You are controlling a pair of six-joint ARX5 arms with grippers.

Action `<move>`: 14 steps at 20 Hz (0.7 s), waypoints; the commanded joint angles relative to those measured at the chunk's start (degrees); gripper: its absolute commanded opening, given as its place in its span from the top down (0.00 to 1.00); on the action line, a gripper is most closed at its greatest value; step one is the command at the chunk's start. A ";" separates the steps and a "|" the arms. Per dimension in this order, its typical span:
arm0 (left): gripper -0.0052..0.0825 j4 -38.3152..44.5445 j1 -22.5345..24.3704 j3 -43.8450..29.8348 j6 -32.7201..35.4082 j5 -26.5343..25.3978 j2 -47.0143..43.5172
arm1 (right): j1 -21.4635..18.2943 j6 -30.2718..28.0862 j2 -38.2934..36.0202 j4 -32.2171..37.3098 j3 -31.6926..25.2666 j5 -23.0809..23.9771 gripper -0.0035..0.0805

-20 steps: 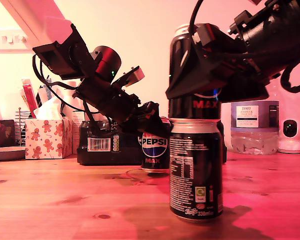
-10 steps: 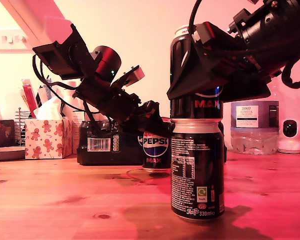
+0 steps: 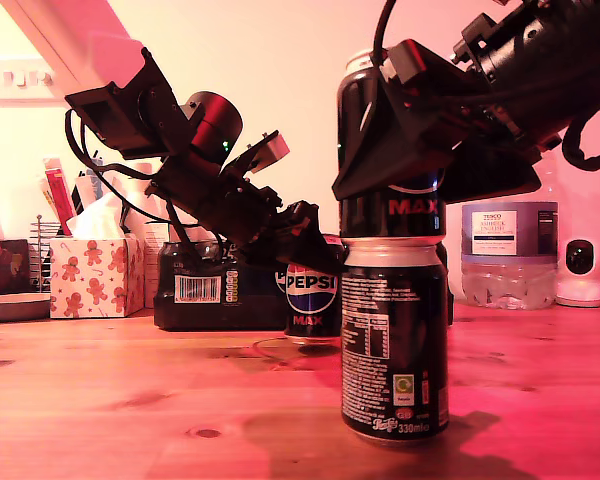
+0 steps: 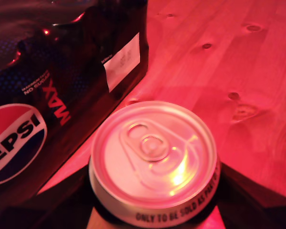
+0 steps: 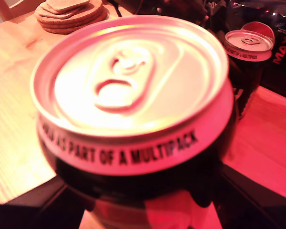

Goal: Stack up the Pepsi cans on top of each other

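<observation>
Wooden tabletop (image 3: 130,400) under reddish light, with a black shrink-wrapped multipack (image 3: 210,285) and a tissue box (image 3: 95,277) along the wall behind.

At the exterior view's right, my second gripper (image 3: 430,150) is closed around the upper can (image 3: 390,140), which stands upright directly over the lower can (image 3: 394,340); their long axes look nearly in line, and the raised can's base seems to be touching or just above the silver rim below, though I cannot tell which; in the second wrist view its top (image 5: 133,76) fills the picture with the dark fingers (image 5: 33,205) flanking it.

Toward the exterior view's middle, my first gripper (image 3: 305,255) clasps the third can (image 3: 310,300), upright on the table just in front of the multipack; in the first wrist view its lid (image 4: 155,160) sits between the jaws.

As I judge it, the coming move turns on how squarely the upper can sits over the lower one; any tilt on release could topple the pair; the third can lies well apart, toward the exterior view's left of the stack, and must go on top afterwards.
</observation>
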 commanded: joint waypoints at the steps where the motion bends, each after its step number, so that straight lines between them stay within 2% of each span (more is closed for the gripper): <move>1: 0.44 1.75 0.04 -0.04 0.44 0.79 -2.91 | 0.61 -0.11 0.22 -0.02 1.95 -0.17 0.22; 14: 0.44 1.75 0.04 -0.04 0.46 2.08 -2.91 | 0.59 0.68 0.22 -2.10 2.23 1.31 0.21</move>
